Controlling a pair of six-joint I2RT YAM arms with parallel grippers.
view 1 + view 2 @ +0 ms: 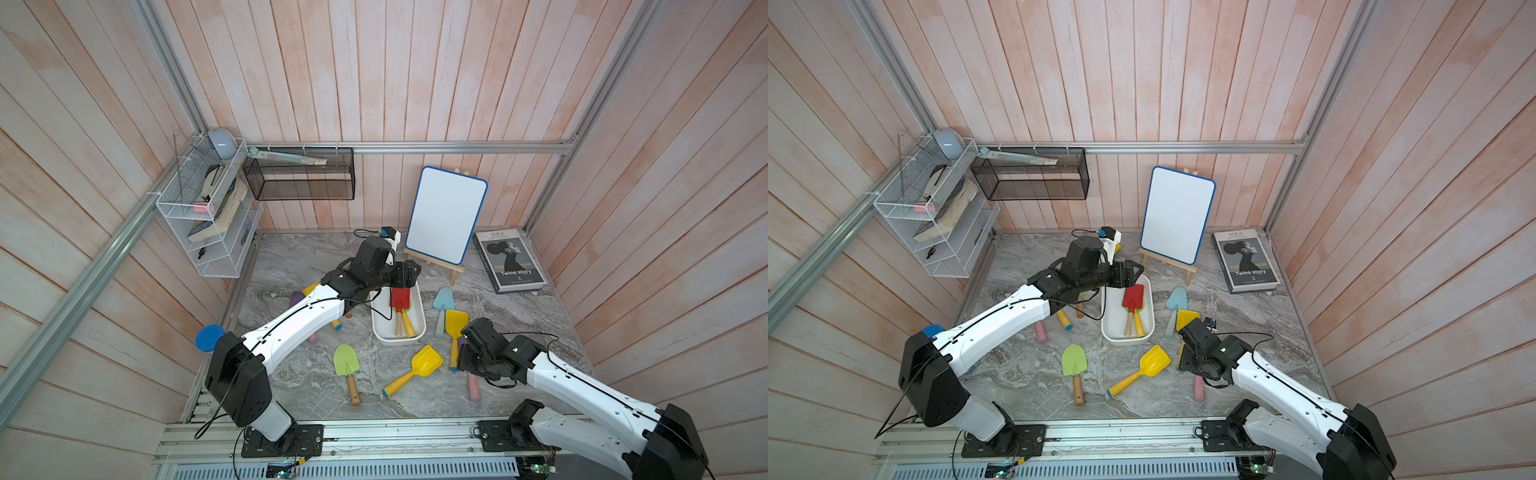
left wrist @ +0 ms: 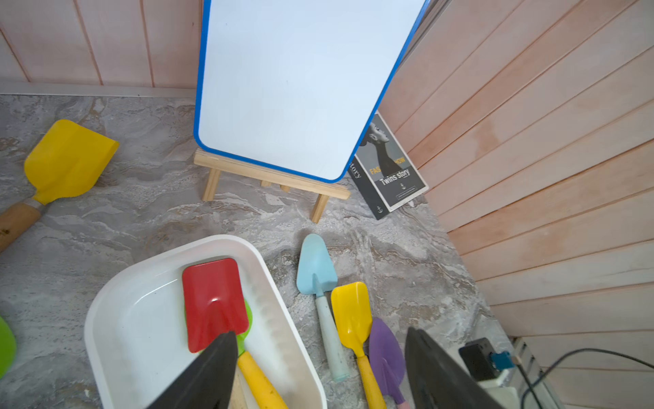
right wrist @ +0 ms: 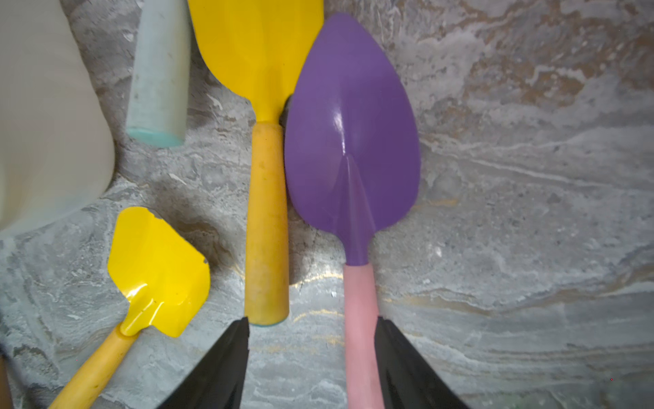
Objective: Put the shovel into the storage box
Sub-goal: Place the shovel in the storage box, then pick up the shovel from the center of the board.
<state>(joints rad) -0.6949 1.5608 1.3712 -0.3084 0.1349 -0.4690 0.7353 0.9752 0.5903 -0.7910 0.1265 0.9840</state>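
- Resting in the storage box (image 1: 399,340), the red shovel (image 2: 212,301) lies on top of a green shovel (image 2: 260,382) with a yellow handle
- Above the box, the left gripper (image 2: 320,333) hovers with its fingers spread wide and nothing between them
- On the table (image 3: 513,248), the right gripper (image 3: 311,320) straddles the pink handle (image 3: 359,311) of the purple shovel (image 3: 350,124); the fingers are apart, one close to the handle, the other clear of it, so no grip yet
- Risk: an off-centre close probably shoves the handle sideways against the yellow shovel (image 3: 265,212) just beside it
- Risk: a grip this near the blade likely lets the handle droop and catch the box rim
- Risk: a low retreat of the left fingers may clip the stored shovels
- Risk: both arms over the box together may collide
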